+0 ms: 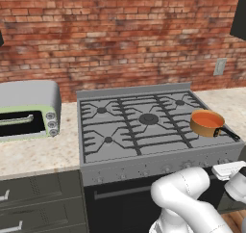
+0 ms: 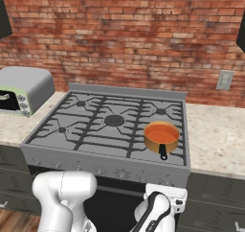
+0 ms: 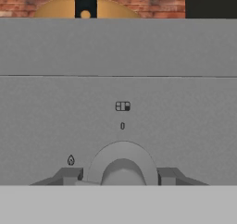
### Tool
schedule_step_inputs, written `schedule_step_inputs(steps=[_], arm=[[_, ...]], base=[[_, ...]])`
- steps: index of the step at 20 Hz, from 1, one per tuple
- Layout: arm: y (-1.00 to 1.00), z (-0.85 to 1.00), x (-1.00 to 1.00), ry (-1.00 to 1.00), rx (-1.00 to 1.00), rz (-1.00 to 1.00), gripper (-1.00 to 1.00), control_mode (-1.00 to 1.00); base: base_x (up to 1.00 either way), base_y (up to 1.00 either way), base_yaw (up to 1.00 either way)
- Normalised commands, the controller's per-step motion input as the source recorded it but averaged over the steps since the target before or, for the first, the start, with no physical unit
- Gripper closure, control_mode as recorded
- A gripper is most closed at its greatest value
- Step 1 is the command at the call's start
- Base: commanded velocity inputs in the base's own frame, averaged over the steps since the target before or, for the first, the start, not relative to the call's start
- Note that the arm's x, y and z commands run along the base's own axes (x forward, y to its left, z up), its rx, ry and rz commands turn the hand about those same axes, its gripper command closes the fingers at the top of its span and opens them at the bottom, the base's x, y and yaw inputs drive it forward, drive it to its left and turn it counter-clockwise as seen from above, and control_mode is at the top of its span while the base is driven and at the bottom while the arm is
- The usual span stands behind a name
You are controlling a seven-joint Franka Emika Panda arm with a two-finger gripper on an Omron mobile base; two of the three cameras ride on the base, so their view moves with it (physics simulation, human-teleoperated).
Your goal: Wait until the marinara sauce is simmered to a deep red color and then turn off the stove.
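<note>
Sauce (image 2: pixel 161 133) sat at the stove's (image 2: pixel 95 130) front right corner; your end effector (image 3: pixel 122 176) was spread around its knob (image 3: pixel 122 165), ready to turn.

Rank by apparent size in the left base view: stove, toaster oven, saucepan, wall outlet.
1. stove
2. toaster oven
3. saucepan
4. wall outlet
The outlet sits farthest back, so distance shrinks it somewhat, but the order is clear.
</note>
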Motion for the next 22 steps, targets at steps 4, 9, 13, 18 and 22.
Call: schedule_step_inputs(steps=[4, 9, 13, 18, 22], arm=[[0.0, 0.0, 0.0, 0.0, 0.0, 0.0, 1.0, -1.0], [0.0, 0.0, 0.0, 0.0, 0.0, 0.0, 1.0, -1.0], [0.0, 0.0, 0.0, 0.0, 0.0, 0.0, 1.0, -1.0], [0.0, 0.0, 0.0, 0.0, 0.0, 0.0, 1.0, -1.0], [0.0, 0.0, 0.0, 0.0, 0.0, 0.0, 1.0, -1.0]], base=[[0.0, 0.0, 0.0], [0.0, 0.0, 0.0], [0.0, 0.0, 0.0], [0.0, 0.0, 0.0], [0.0, 0.0, 0.0]])
